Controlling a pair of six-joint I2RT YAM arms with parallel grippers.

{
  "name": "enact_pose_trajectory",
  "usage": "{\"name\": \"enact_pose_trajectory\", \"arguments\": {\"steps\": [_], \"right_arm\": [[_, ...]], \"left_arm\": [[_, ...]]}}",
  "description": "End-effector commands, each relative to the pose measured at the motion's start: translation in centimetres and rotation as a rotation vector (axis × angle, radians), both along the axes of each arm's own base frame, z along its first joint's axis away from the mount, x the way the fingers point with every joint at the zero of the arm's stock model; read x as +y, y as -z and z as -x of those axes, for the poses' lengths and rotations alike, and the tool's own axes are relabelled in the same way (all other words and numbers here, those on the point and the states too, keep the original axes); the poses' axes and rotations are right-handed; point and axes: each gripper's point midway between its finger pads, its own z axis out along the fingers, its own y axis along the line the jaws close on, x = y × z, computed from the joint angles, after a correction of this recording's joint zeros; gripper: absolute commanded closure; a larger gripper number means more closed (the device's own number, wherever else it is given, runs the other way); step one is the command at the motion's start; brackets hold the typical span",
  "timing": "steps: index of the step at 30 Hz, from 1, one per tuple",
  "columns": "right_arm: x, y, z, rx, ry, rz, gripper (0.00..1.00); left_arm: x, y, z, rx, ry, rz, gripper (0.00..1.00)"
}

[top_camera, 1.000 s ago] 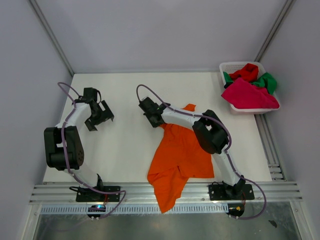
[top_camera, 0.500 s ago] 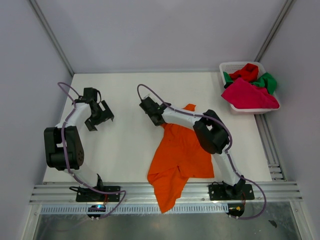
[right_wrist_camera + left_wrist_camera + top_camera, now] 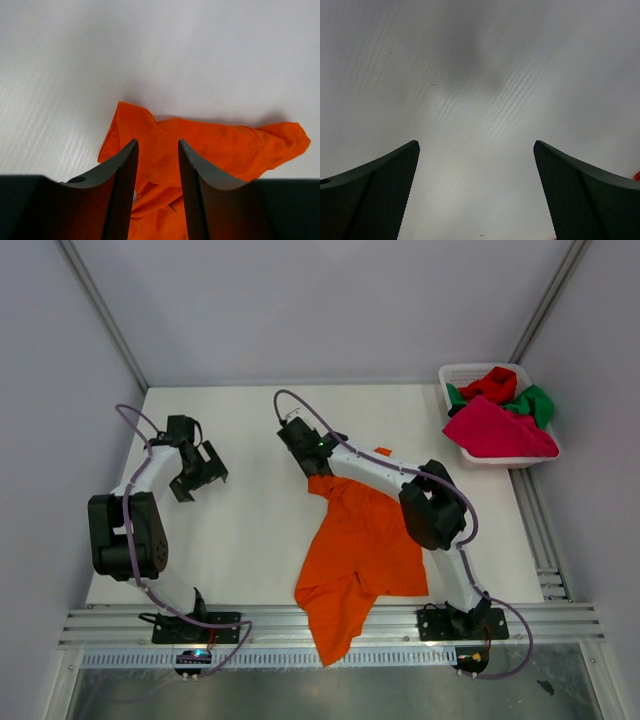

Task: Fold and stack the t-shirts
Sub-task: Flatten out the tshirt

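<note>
right gripper (image 3: pixel 297 440) is hovering at the far-left corner of the orange t-shirt (image 3: pixel 360 540), jaws partly apart, gripping nothing. it's lying centre-right on the table (image 3: pixel 240 540), near end hanging over the near edge. left gripper (image 3: pixel 200 468) is sitting wide open at left. red t-shirt (image 3: pixel 492 385), green t-shirt (image 3: pixel 535 402), magenta-pink t-shirt (image 3: pixel 495 430) are sitting in the basket (image 3: pixel 488 460), far right

Left half of surface (image 3: pixel 250 530) bare; left tool (image 3: pixel 205 472) over it, fingers wide, nothing between. Orange shirt (image 3: pixel 360 540) sprawls centre-right, hem hanging over near edge. Right arm (image 3: pixel 370 468) crosses shirt's far part; right tool (image 3: pixel 292 436) just past its far-left corner. Basket (image 3: pixel 447 370), heaped with shirts (image 3: pixel 495 430), blocks far-right corner.
</note>
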Motion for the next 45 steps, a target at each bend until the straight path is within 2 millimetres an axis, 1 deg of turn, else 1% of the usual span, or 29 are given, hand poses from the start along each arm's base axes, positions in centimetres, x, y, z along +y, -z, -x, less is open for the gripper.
{"name": "enact_pose_trajectory", "arguments": {"steps": [1, 3, 4, 6, 11, 17, 20, 21, 22, 24, 25, 28, 31, 33, 35, 37, 38, 39, 40, 41, 42, 43, 44, 45], "right_arm": [[-1.1, 3.5, 1.6, 0.085, 0.02, 0.041, 0.57], [-1.3, 4.3, 2.1, 0.103, 0.024, 0.038, 0.58], [-1.7, 5.0, 2.5, 0.119, 0.028, 0.049, 0.58], [-2.1, 5.9, 2.9, 0.131, 0.032, 0.063, 0.58], [-2.6, 7.1, 3.4, 0.154, 0.039, 0.08, 0.57], [-2.1, 7.9, 3.6, 0.178, 0.032, 0.065, 0.58], [-2.1, 9.2, 4.0, 0.209, 0.031, 0.073, 0.58], [-1.9, 9.6, 4.2, 0.226, 0.024, 0.065, 0.61], [-2.0, 10.3, 4.6, 0.246, 0.018, 0.069, 0.74], [-1.9, 11.0, 5.0, 0.267, 0.014, 0.059, 0.83], [-2.0, 11.4, 5.2, 0.277, 0.014, 0.063, 0.89], [-2.3, 11.8, 5.4, 0.279, 0.017, 0.072, 0.91], [-2.4, 11.2, 5.0, 0.256, 0.02, 0.069, 0.93], [-2.2, 10.4, 4.5, 0.237, 0.017, 0.063, 0.93], [-2.5, 9.7, 3.8, 0.214, 0.031, 0.064, 0.93], [-2.6, 8.6, 3.1, 0.188, 0.039, 0.064, 0.93], [-3.2, 7.9, 2.4, 0.166, 0.057, 0.072, 0.93], [-3.3, 6.7, 1.7, 0.143, 0.059, 0.071, 0.93], [-3.5, 5.9, 1.2, 0.126, 0.067, 0.069, 0.94], [-4.3, 5.0, 0.3, 0.108, 0.089, 0.067, 0.94], [-4.4, 3.2, -0.5, 0.081, 0.096, 0.049, 0.94], [-4.8, 2.4, -1.1, 0.069, 0.107, 0.041, 0.94], [-5.6, 1.7, -1.7, 0.062, 0.125, 0.036, 0.94], [-5.8, 0.5, -2.5, 0.041, 0.129, 0.025, 0.94]], "left_arm": [[0.4, -0.7, -0.4, -0.025, -0.004, -0.019, 0.01], [0.4, -0.6, -0.3, -0.022, -0.004, -0.019, 0.01], [0.4, -0.6, -0.3, -0.022, -0.004, -0.019, 0.01], [0.4, -0.5, -0.3, -0.021, -0.003, -0.016, 0.01], [0.4, -0.4, -0.4, -0.018, -0.004, -0.014, 0.01], [0.4, -0.6, -0.4, -0.022, -0.002, -0.019, 0.01], [0.6, -0.6, -0.2, -0.018, -0.005, -0.027, 0.01], [0.7, -0.6, -0.2, -0.017, -0.006, -0.028, 0.01], [0.7, -0.6, -0.2, -0.018, -0.006, -0.032, 0.01], [0.8, -0.7, -0.1, -0.016, -0.007, -0.04, 0.01], [0.9, -0.6, -0.1, -0.014, -0.007, -0.043, 0.01], [1.0, -0.8, 0.0, -0.019, -0.009, -0.045, 0.01], [0.8, -0.6, -0.1, -0.014, -0.008, -0.041, 0.01], [0.8, -0.6, -0.1, -0.015, -0.007, -0.039, 0.01], [0.8, -0.5, -0.2, -0.013, -0.007, -0.036, 0.01], [0.7, -0.5, -0.2, -0.013, -0.005, -0.034, 0.01], [0.7, -0.4, -0.2, -0.01, -0.005, -0.034, 0.01], [0.7, -0.4, -0.2, -0.013, -0.007, -0.032, 0.01], [0.7, -0.3, -0.3, -0.01, -0.007, -0.031, 0.01], [0.6, -0.3, -0.3, -0.009, -0.004, -0.028, 0.01], [0.6, -0.3, -0.3, -0.008, -0.004, -0.026, 0.01], [0.6, -0.1, -0.3, -0.003, -0.003, -0.025, 0.01], [0.6, -0.1, -0.4, -0.005, -0.004, -0.023, 0.01], [0.5, -0.1, -0.4, -0.003, -0.002, -0.023, 0.01]]}}
